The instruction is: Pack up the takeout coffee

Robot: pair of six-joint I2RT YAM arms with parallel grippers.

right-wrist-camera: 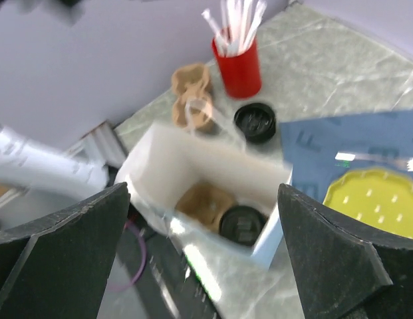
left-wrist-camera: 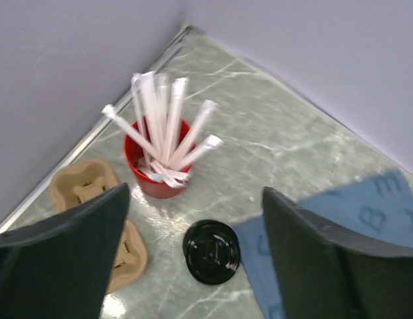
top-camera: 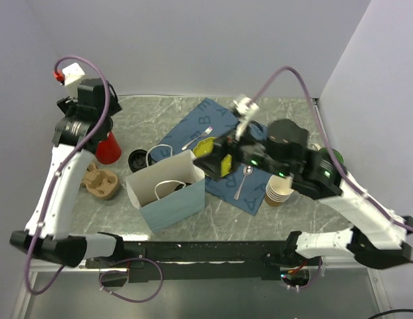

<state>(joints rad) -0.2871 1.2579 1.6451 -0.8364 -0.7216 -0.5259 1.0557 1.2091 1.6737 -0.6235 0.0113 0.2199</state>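
Observation:
The takeout coffee (right-wrist-camera: 243, 224) stands inside the light blue paper bag (right-wrist-camera: 273, 242). Only its round black lid shows, next to a tan cardboard piece (right-wrist-camera: 205, 201) on the bag's floor. My right gripper (right-wrist-camera: 203, 189) hovers above the bag's open mouth, jaws wide open and empty. In the top view this gripper (top-camera: 215, 157) hangs over the right rim of the bag (top-camera: 167, 199). My left gripper (left-wrist-camera: 195, 193) is open and empty at the far left. It hangs high above the table, with a red cup of straws (left-wrist-camera: 159, 166) and a loose black lid (left-wrist-camera: 211, 251) in its view.
A tan cup carrier (top-camera: 101, 181) lies left of the bag. A stack of lidless paper cups (top-camera: 279, 189) stands to the right. A blue cloth (top-camera: 213, 123) holds a yellow plate (top-camera: 205, 147), a fork (top-camera: 196, 138) and a spoon (top-camera: 243, 181). Walls close the back and sides.

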